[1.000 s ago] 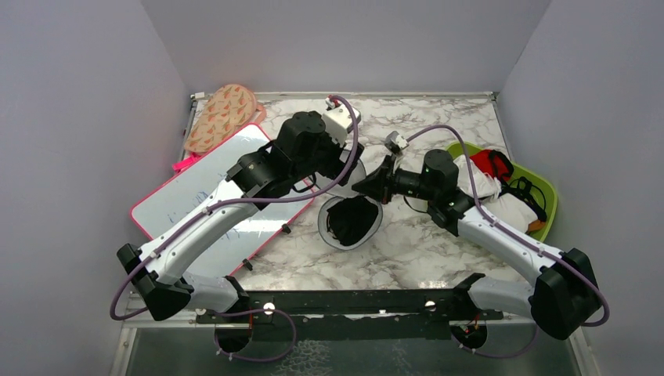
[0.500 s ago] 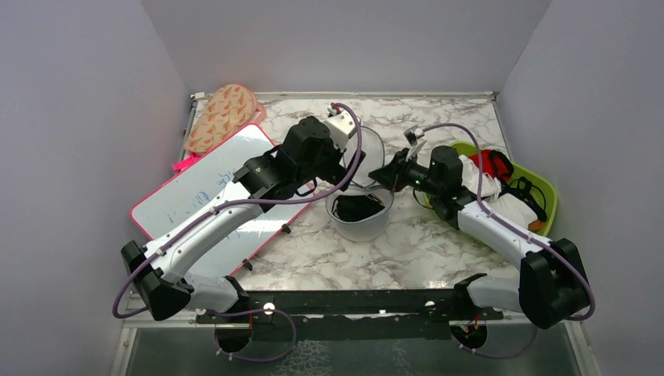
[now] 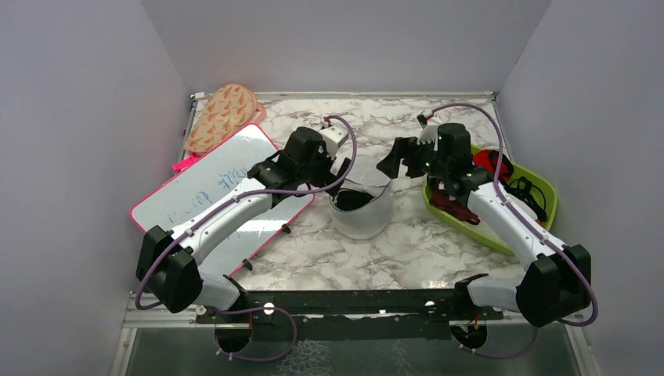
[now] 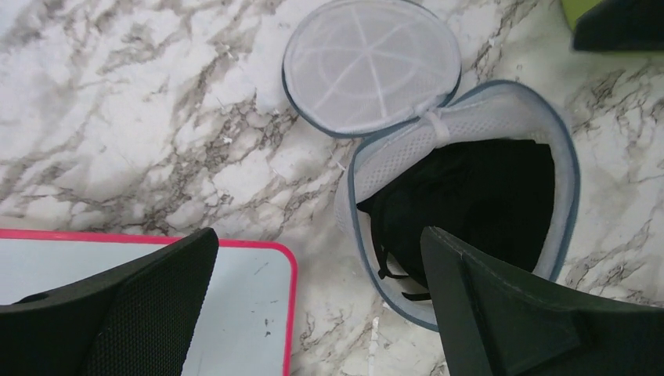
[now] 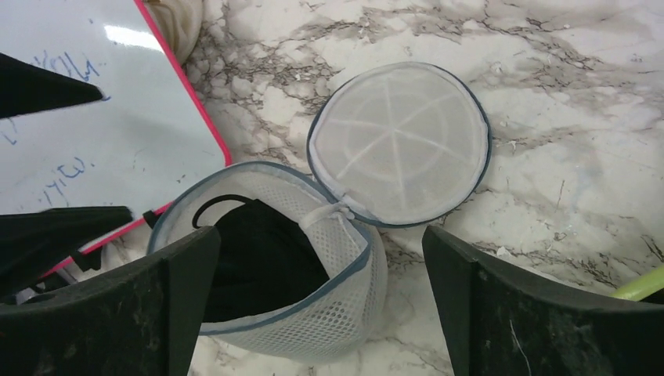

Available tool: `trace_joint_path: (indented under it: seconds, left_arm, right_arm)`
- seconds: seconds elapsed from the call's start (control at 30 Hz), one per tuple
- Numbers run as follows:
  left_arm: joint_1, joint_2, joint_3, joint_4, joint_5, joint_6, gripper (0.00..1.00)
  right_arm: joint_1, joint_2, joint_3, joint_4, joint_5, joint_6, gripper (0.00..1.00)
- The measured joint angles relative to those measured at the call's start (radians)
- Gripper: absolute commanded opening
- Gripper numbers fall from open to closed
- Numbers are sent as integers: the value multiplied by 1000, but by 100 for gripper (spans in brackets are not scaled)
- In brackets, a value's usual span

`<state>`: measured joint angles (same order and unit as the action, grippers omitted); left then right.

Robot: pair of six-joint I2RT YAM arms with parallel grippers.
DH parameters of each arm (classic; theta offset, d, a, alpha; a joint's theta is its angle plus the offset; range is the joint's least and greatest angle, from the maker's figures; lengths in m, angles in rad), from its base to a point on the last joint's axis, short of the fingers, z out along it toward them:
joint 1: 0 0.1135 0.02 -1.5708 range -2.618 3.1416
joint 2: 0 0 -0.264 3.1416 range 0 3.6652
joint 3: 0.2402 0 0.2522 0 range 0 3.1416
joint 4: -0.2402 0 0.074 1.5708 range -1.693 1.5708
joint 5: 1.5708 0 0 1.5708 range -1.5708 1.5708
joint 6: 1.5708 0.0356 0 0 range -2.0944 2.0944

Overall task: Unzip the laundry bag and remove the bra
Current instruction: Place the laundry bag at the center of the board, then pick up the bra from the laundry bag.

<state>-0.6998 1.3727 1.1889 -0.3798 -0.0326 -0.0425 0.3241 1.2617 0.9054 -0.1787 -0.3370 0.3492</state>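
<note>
The laundry bag stands on the marble table between my two arms, a white mesh drum with a dark zipper rim. It is unzipped, and its round lid lies flipped back flat on the table, still joined at a hinge. The black bra sits inside the bag. My left gripper hangs open above the bag's left rim and touches nothing; the bra and lid show beyond it. My right gripper is open above the bag and holds nothing.
A pink-edged whiteboard lies left of the bag, its corner close to the bag's wall. A lime-green tray at the right holds red and white cloths and black cords. A patterned mitt lies at the back left.
Both grippers opened and the right one drew back from the bag. The bag, tilted toward the camera before, settled upright on the table with its lid flipped back. The right arm swung toward the back right.
</note>
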Motion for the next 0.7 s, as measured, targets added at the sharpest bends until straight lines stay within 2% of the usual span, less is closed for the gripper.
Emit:
trace_joint_path:
  seconds: [0.17, 0.2, 0.4, 0.47, 0.57, 0.7]
  left_arm:
    - [37, 31, -76, 40, 123, -17, 97]
    - [39, 36, -82, 47, 139, -21, 94]
    - [52, 97, -91, 84, 229, -61, 60]
    - [57, 131, -91, 86, 246, -73, 53]
    - [68, 180, -90, 79, 257, -87, 46]
    - [77, 206, -90, 69, 270, -100, 44]
  right_arm:
    - [-1, -5, 118, -159, -89, -64, 99]
    - [-1, -9, 119, -173, -126, -76, 94]
    - [13, -11, 43, -167, -350, -65, 68]
    - [27, -1, 25, -165, -395, -49, 64]
    - [60, 32, 25, -148, -436, -36, 63]
    - [109, 82, 25, -128, -448, -31, 61]
